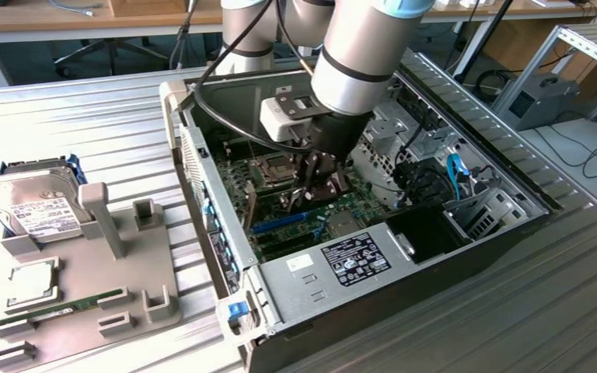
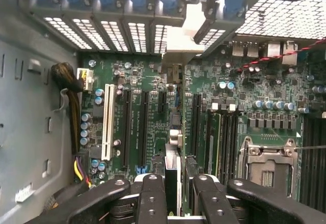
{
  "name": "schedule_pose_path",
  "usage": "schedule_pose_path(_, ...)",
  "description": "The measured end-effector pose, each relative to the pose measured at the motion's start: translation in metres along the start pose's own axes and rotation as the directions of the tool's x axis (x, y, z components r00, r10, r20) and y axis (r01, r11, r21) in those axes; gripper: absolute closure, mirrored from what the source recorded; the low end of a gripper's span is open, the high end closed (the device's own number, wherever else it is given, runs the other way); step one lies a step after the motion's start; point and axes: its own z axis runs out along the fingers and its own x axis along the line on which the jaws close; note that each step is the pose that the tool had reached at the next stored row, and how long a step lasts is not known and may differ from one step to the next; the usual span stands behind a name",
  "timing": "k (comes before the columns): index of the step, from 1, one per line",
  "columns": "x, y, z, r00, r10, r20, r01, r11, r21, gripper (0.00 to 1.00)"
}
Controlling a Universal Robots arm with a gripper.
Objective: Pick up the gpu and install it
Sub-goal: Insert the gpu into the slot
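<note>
Gripper [image 2: 173, 193] is down inside the open PC case [image 1: 506, 225], over the motherboard [image 2: 153, 81]. Fingers [image 2: 152, 198] are partly closed, clamped on the top edge of the gpu [image 2: 172, 175]; the thin card stands upright on edge between them. In the wrist view the card's lower edge sits at the board among the black expansion slots [image 2: 144, 119], well right of the white slot [image 2: 108, 122]. Can't tell if it's fully seated. In the exterior view the card [image 1: 309, 183] hangs vertical under the wrist, near the CPU socket [image 1: 274, 165].

Outward: the case lies on its side on the ribbed metal tabletop [image 1: 91, 124], PSU [image 1: 353, 260] at its near end, drive cage [image 1: 485, 214] toward the exterior view's right.

Toward the tabletop's edge at the exterior view's left sits a grey fixture [image 1: 122, 287]. On it: hard drive [image 1: 31, 203] with white label, CPU [image 1: 31, 281], RAM stick [image 1: 60, 308].
</note>
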Motion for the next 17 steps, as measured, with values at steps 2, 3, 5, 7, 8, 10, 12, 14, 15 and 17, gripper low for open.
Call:
schedule_pose_path(2, 0.000, 0.0013, 0.0006, 0.9998, 0.018, 0.0015, -0.018, 0.9998, 0.0008, 0.74)
schedule_pose_path(3, 0.000, 0.0022, 0.0008, 0.9997, 0.024, 0.0019, -0.024, 0.9997, 0.0010, 0.74)
schedule_pose_path(5, -0.001, 0.0046, 0.0014, 0.9994, 0.033, 0.0028, -0.033, 0.9994, 0.0014, 0.74)
schedule_pose_path(7, -0.001, 0.0076, 0.0022, 0.9993, 0.038, 0.0033, -0.038, 0.9993, 0.0016, 0.74)
schedule_pose_path(8, -0.001, 0.0089, 0.0027, 0.9992, 0.040, 0.0033, -0.040, 0.9992, 0.0016, 0.74)
schedule_pose_path(10, -0.001, 0.0121, 0.0043, 0.9991, 0.043, 0.0037, -0.043, 0.9991, 0.0018, 0.74)
schedule_pose_path(12, -0.001, 0.0134, 0.0057, 0.9989, 0.047, 0.0041, -0.047, 0.9989, 0.0019, 0.74)
schedule_pose_path(14, -0.001, 0.0142, 0.0070, 0.9985, 0.054, 0.0044, -0.054, 0.9986, 0.0022, 0.74)
schedule_pose_path(15, -0.001, 0.0145, 0.0082, 0.9983, 0.059, 0.0046, -0.059, 0.9983, 0.0024, 0.74)
schedule_pose_path(17, -0.002, 0.0150, 0.0096, 0.9979, 0.064, 0.0044, -0.064, 0.9979, 0.0025, 0.74)
